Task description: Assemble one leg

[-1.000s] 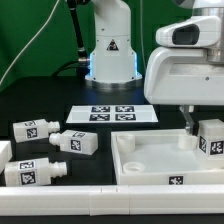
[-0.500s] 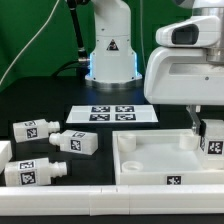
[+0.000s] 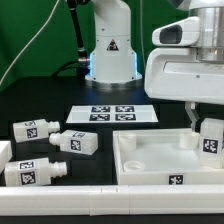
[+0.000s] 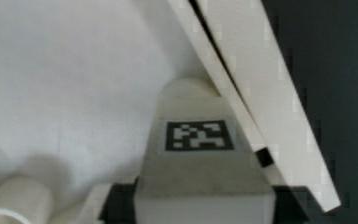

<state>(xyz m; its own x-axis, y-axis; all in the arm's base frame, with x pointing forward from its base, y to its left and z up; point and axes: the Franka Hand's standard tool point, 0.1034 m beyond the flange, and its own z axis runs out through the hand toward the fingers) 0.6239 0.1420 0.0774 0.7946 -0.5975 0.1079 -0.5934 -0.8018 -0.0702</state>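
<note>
My gripper (image 3: 203, 128) is shut on a white leg (image 3: 211, 138) with a black-and-white tag, held upright over the near corner on the exterior view's right of the white tray-like panel (image 3: 150, 160). In the wrist view the leg (image 4: 202, 140) fills the space between my dark fingers (image 4: 126, 203), its tag facing the camera, right beside the panel's raised rim (image 4: 247, 90). Whether the leg touches the panel floor cannot be told. Three more legs (image 3: 75, 142) lie on the table at the exterior view's left.
The marker board (image 3: 113, 114) lies behind the panel. The robot base (image 3: 110, 50) stands at the back. A white rail (image 3: 60, 185) runs along the front edge. Loose legs (image 3: 33, 129) (image 3: 35, 171) lie at the exterior view's left.
The gripper has turned in place over the panel's corner. The other legs have not moved.
</note>
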